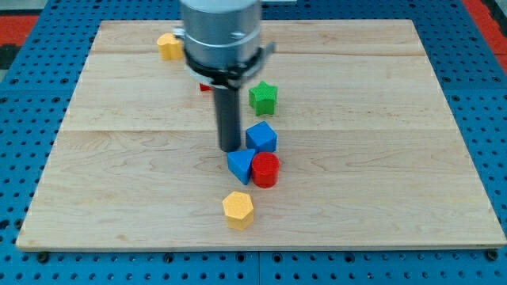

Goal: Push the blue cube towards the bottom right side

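The blue cube (261, 136) sits near the middle of the wooden board (380, 158). My tip (230, 149) is just to the cube's left, very close to it or touching. Directly below the cube lie a blue triangular block (240, 166) and a red cylinder (265, 169), side by side and touching each other. The tip stands just above the blue triangular block.
A green star block (263, 96) lies above the blue cube. A yellow hexagonal block (238, 210) lies toward the view's bottom. Another yellow block (168, 46) sits at the top left. A small red block (204, 86) peeks out behind the arm.
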Controlling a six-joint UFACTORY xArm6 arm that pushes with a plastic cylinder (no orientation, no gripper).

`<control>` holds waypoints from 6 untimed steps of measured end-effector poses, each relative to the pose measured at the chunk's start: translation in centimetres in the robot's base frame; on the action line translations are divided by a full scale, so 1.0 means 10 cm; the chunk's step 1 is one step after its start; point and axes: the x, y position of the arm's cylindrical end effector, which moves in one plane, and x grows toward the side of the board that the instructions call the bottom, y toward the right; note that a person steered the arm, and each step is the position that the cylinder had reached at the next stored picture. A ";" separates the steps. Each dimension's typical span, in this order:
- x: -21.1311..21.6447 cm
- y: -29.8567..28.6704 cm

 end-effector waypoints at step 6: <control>0.32 1.54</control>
